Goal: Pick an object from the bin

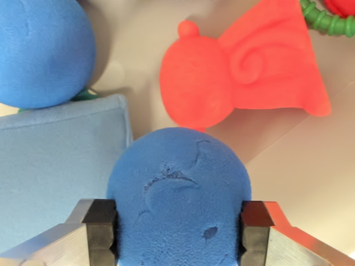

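The blue ball [178,197] sits low in the middle of the wrist view, nearest the camera, clamped between the two dark pads [101,233] of the gripper [178,233]; the jaws stand about a ball's width apart, each pad pressed flat to a side of the ball, with bright metal fingers running off toward the bottom corners; the ball is foam, matte and finely grained, round, marked with shallow creases and a small dent on its near face. To its left, touching or just behind it, lies a pale blue cushion [58,160], soft and felt-like, with a rounded seam along its far and right edges. Farther off on the left is a second ball [41,50], the same blue foam, smaller in the frame, resting at the cushion's far edge, a sliver of something teal showing beneath it. Far and to the right lies an orange foam toy [244,72]: a round body with a small knob on top, joined to a flared, fan-like part bearing a spiral relief. Beyond it, at the far right corner, a green ribbed ring [327,21] curves out of view, beside a scrap of red. All rest on the bin floor [310,177], smooth, beige and faintly glossy.
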{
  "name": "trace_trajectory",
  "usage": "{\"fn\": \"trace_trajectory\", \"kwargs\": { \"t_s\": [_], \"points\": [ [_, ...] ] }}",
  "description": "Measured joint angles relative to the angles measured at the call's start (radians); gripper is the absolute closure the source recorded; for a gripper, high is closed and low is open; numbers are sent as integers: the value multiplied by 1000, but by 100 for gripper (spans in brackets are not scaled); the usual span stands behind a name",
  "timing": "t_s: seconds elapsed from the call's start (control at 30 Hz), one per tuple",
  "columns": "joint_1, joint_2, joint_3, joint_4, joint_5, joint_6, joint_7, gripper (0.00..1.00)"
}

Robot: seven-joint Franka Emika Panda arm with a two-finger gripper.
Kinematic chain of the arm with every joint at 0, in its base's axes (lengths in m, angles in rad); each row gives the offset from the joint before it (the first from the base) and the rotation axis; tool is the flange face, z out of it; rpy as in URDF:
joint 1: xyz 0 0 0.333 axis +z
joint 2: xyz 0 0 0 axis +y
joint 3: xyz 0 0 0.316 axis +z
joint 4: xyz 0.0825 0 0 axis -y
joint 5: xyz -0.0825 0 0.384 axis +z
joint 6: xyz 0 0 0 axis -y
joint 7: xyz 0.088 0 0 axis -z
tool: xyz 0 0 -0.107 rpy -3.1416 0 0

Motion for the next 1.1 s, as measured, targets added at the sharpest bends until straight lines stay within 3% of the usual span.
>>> {"fn": "trace_trajectory", "kwargs": {
  "t_s": [0.2,0.5,0.73,1.1],
  "points": [
    [1,-62,7,-5,45,-54,-33,100],
    [12,-166,9,-8,97,-153,-70,100],
    [19,-254,8,-4,123,-242,-89,100],
    [27,-380,-1,23,145,-393,-107,100]
  ]
}}
